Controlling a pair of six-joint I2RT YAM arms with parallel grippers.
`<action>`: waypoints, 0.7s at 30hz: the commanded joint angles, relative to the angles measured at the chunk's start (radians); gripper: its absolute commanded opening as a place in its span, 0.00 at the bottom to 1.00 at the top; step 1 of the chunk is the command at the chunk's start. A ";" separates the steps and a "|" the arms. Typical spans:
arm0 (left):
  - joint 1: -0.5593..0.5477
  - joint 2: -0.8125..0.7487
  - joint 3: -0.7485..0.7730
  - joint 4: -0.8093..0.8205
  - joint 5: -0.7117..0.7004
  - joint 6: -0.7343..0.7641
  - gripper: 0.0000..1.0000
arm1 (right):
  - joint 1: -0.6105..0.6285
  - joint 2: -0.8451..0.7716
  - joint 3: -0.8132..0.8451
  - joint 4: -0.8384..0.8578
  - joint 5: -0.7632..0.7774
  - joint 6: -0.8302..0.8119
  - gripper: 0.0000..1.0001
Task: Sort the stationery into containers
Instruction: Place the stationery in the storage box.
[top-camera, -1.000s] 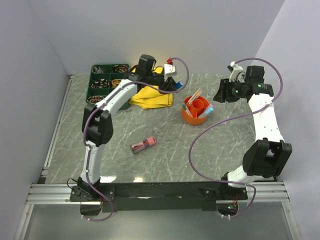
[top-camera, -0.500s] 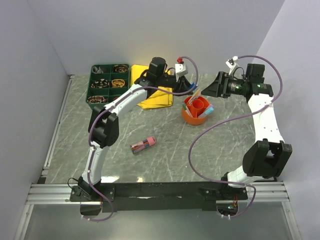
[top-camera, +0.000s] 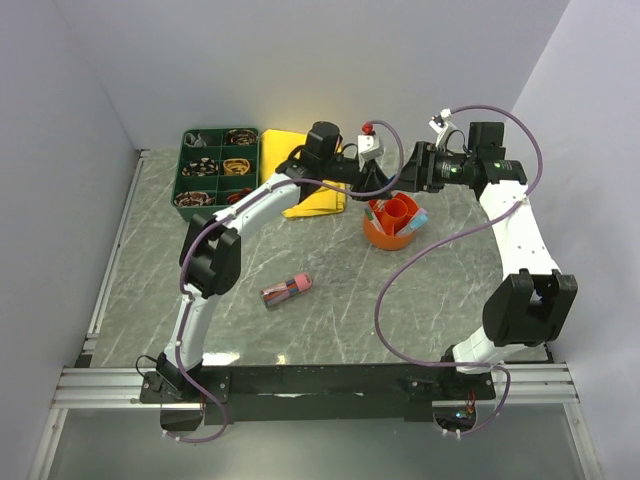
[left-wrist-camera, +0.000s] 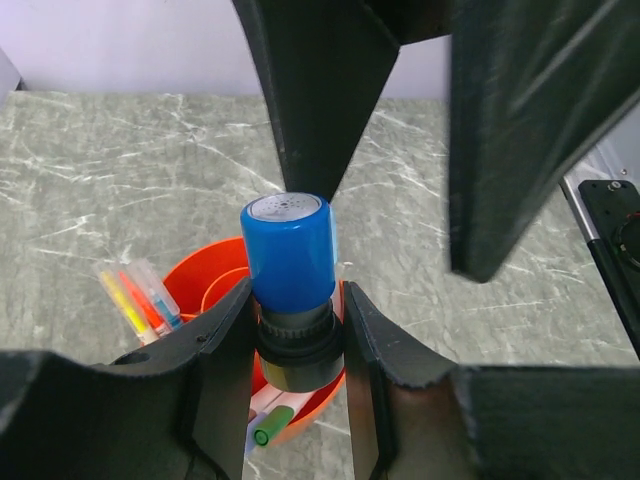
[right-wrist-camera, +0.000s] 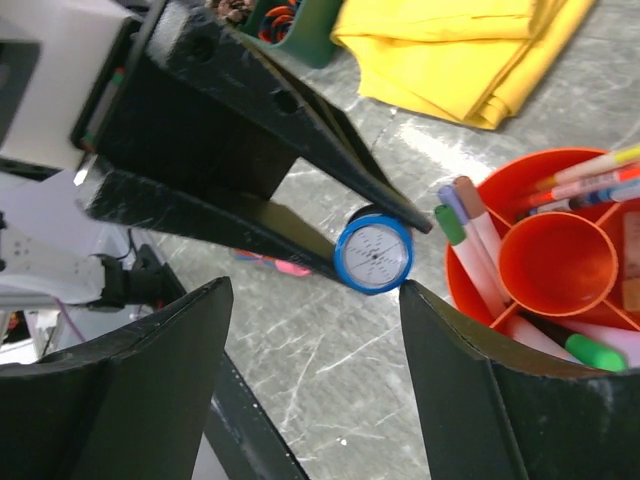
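Left gripper (left-wrist-camera: 297, 300): you had it closed to a narrow gap on the dark lower barrel of a blue-capped cylinder (left-wrist-camera: 288, 250), cap end pointing at the other arm.
Right gripper (right-wrist-camera: 312, 300): your jaws stood wide with nothing in them. One finger lay just beside the cap and the other well off to the side, so the cap was not centred between them.
Where the thing was: in the air, high up, roughly over the orange pot (top-camera: 380, 236).
Pot contents: several pens (right-wrist-camera: 470, 215) stood in the outer sections.
Elsewhere: a pink and red bundle (top-camera: 287, 290) lay on the table (top-camera: 330, 320), well apart from the pot. The green tray (top-camera: 221, 150) sat at the far left.
Handling, as a judgement: light, stiff and smooth. The round plastic could twist or roll between flat pads.
Where to take hold: across the side of the cap, centred, squeezing gently. A cap might pull off, so the barrel would have been the safer grip for you.
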 joint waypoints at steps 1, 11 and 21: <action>-0.016 -0.074 0.000 0.042 0.031 -0.024 0.11 | 0.006 0.012 0.052 0.021 0.056 -0.008 0.74; -0.028 -0.081 -0.009 0.044 0.037 -0.031 0.12 | 0.024 0.032 0.055 0.033 0.096 -0.008 0.57; -0.028 -0.087 -0.008 0.027 -0.009 -0.003 0.22 | 0.026 0.009 0.041 0.010 0.100 -0.055 0.19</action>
